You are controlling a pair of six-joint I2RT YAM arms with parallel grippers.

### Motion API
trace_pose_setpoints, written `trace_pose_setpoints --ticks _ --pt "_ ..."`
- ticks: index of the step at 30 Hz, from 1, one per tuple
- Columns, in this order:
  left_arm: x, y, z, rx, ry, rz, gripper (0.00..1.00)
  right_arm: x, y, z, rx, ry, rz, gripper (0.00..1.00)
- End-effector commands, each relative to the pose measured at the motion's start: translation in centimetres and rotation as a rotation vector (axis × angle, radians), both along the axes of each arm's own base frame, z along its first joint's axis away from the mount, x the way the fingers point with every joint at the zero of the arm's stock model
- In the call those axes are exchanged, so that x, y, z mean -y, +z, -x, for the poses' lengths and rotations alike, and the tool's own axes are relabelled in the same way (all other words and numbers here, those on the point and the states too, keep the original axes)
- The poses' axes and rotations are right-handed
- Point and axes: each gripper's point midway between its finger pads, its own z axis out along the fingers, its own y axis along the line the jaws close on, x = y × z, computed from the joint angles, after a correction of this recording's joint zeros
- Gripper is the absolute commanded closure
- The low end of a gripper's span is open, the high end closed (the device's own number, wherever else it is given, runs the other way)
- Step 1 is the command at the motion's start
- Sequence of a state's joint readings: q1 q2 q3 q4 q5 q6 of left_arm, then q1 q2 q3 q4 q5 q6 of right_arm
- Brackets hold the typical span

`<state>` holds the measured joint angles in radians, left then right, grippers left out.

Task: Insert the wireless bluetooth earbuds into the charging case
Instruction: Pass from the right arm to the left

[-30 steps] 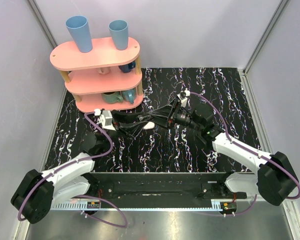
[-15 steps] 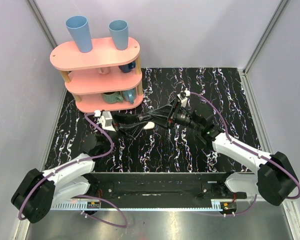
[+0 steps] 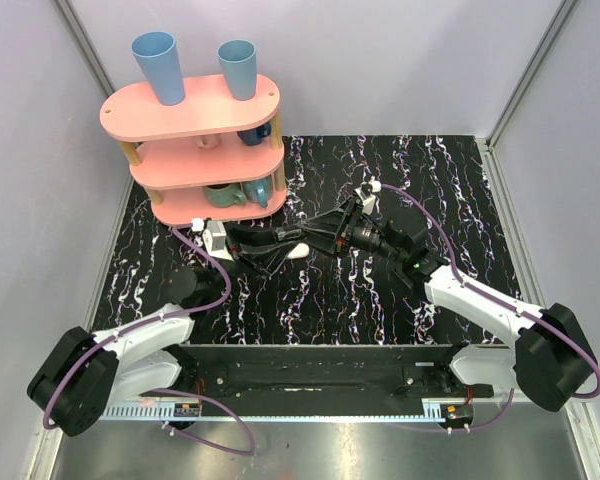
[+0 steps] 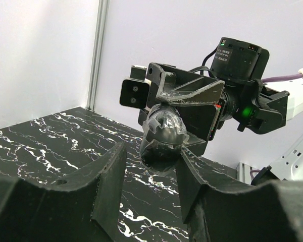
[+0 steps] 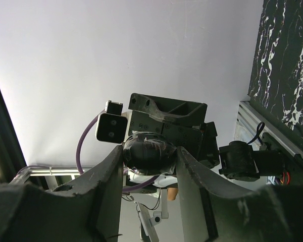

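The charging case (image 3: 298,250) is a small dark object held in the air above the black marbled table (image 3: 440,180), where the two arms meet. My right gripper (image 3: 307,243) is shut on it. In the right wrist view the case (image 5: 149,151) looks dark and fills the gap between the right gripper's (image 5: 150,157) jaws. My left gripper (image 3: 285,243) faces it from the left, open. In the left wrist view the case (image 4: 164,133) hangs just past the left gripper's (image 4: 152,160) tips, with nothing between the fingers. The earbuds are hidden.
A pink three-tier shelf (image 3: 195,115) stands at the back left, close behind the left gripper. Two blue cups (image 3: 158,65) stand on its top and mugs (image 3: 220,195) on the lower tiers. Grey walls and metal rails (image 3: 508,215) border the table.
The left arm has shifted slightly and its jaws have narrowed a little beside the case. The right gripper has held still with the case.
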<state>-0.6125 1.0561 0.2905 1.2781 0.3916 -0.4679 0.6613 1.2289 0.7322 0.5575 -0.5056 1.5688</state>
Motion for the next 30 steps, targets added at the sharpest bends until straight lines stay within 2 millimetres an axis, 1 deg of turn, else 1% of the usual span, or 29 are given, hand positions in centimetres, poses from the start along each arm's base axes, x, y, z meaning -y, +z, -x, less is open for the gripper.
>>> trace_pose_setpoints --ticks 1,7,15,19,25,27,28,30 --pt "-0.7 3.2 0.5 0.094 0.019 0.081 0.53 0.0 1.7 0.7 0.053 0.011 -0.044 0.78" --pt "-0.5 3.6 0.8 0.106 0.004 0.074 0.52 -0.1 1.3 0.6 0.049 0.007 -0.03 0.78" --pt "-0.4 4.0 1.0 0.11 -0.007 0.077 0.51 -0.1 1.6 0.6 0.054 0.01 -0.032 0.78" --pt "-0.3 4.0 0.9 0.111 -0.008 0.07 0.53 -0.1 1.7 0.6 0.056 0.008 -0.037 0.78" --pt "-0.2 4.3 0.9 0.115 -0.01 0.073 0.53 -0.1 1.4 0.5 0.05 0.007 -0.026 0.78" --pt "-0.2 4.2 0.8 0.112 -0.012 0.068 0.54 -0.1 1.4 0.5 0.049 0.004 -0.03 0.78" --pt "-0.1 4.0 0.8 0.108 -0.014 0.064 0.57 -0.1 1.5 0.6 0.052 0.006 -0.029 0.78" --pt "-0.1 3.8 0.7 0.103 -0.012 0.063 0.61 -0.1 1.5 0.6 0.052 0.006 -0.029 0.78"
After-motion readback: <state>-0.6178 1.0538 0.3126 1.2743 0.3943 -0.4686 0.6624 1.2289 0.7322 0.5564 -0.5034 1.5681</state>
